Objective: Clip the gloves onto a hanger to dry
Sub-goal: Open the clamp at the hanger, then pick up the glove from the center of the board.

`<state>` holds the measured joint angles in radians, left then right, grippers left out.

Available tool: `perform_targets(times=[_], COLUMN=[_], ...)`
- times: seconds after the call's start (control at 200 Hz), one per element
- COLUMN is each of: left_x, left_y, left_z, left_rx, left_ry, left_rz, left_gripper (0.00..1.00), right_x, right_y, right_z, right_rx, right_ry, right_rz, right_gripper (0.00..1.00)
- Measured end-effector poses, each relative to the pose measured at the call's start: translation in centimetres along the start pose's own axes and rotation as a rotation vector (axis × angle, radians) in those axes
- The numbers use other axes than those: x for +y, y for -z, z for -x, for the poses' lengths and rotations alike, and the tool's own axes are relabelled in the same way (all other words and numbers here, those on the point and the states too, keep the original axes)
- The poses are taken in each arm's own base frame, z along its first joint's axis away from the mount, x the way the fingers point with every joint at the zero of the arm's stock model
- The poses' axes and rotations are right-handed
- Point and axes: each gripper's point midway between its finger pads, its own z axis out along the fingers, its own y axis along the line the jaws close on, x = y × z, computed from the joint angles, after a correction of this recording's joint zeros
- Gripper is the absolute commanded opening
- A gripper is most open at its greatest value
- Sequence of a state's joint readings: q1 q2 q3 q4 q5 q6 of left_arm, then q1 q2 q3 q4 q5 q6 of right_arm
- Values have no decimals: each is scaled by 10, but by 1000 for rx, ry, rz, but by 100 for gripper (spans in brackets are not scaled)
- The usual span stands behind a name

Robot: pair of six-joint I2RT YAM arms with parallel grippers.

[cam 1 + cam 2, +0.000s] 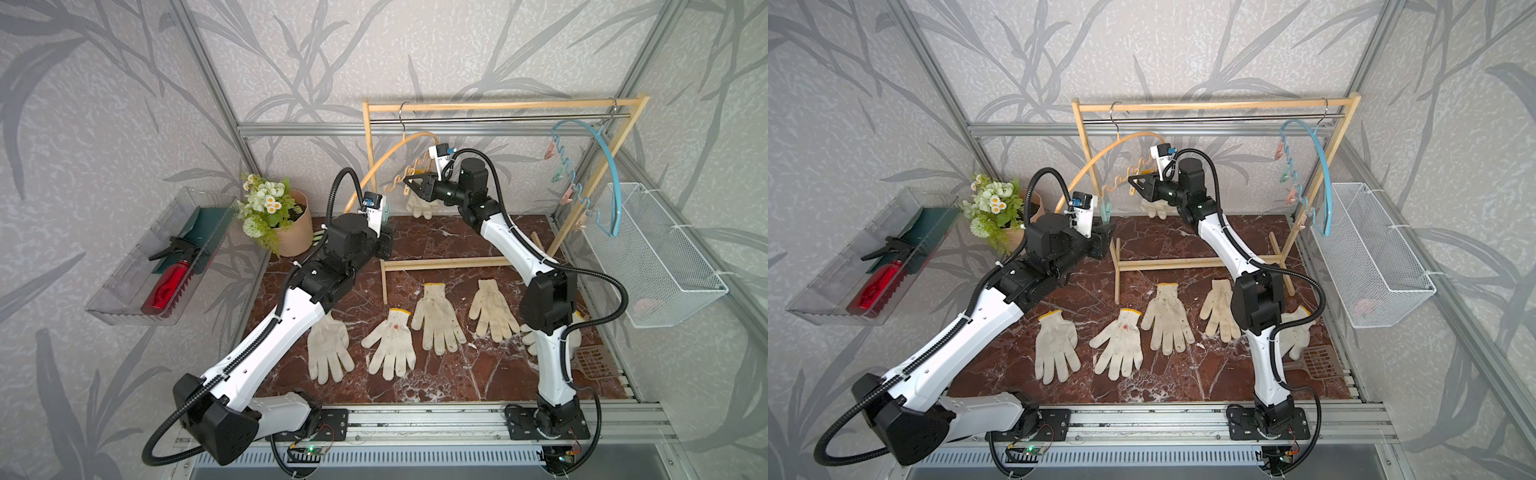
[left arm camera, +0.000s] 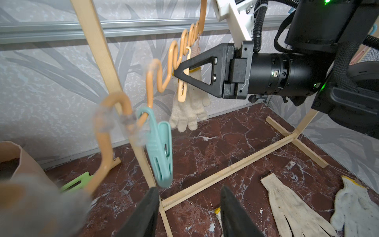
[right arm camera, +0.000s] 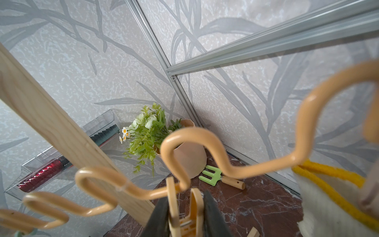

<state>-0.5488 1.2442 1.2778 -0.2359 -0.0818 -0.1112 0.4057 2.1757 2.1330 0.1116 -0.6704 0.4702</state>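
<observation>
Beside the hung off-white glove (image 2: 188,110), right jaws squeeze a peg (image 2: 181,92); left jaws gape.

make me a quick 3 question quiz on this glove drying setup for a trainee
1. Pick one: the right pincer is shut on A) the blue hanger, B) a clip on the orange hanger, C) the flower pot.
2. True or false: no glove hangs from the orange hanger yet.
3. Count: how many gloves lie on the table?
Key: 1 B. 2 false, one hanging glove is clipped there. 3 five.
</observation>
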Motion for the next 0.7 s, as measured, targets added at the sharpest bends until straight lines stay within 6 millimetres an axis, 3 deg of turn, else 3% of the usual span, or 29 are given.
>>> perform_targets(times=[0.14,0.42,0.7], left_x=[0,-15,-35], left_y=[10,26,23], left_z=[-39,-164,-250], left_rx=[77,352,568], left_ry=[51,110,104], left_rz=[-1,6,23], left_gripper=[44,40,36], right_x=[0,2,4], right_y=[1,3,6], right_z=[-1,0,1], right_rx=[5,3,5], right_ry=[2,5,3], right_rz=[-3,-8,-12], right_gripper=[26,26,26])
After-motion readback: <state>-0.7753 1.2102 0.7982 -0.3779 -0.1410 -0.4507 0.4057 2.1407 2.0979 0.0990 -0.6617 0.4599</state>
